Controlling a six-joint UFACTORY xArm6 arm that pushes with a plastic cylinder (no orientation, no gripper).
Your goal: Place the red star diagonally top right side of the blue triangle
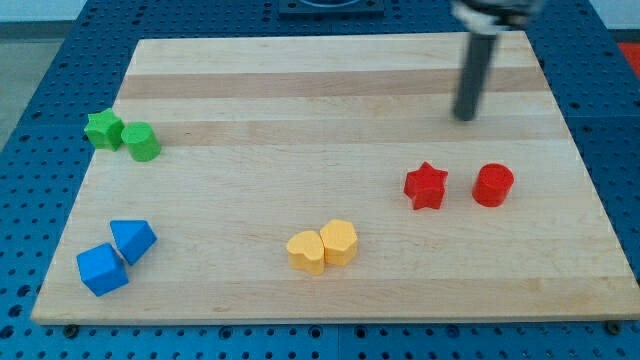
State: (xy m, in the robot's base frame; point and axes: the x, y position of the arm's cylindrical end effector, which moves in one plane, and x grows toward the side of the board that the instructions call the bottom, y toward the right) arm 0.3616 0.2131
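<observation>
The red star (425,186) lies right of the board's centre, with a red cylinder (492,185) just to its right. The blue triangle (133,239) lies near the view's bottom left, touching a blue cube (102,269) below and left of it. My tip (465,117) stands above and slightly right of the red star, apart from it, closer to the view's top right. It touches no block.
A green star (103,129) and a green cylinder (142,142) sit together at the view's left edge. A yellow heart (306,251) and a yellow hexagon-like block (339,242) sit together at the bottom centre. The wooden board (320,80) rests on a blue perforated table.
</observation>
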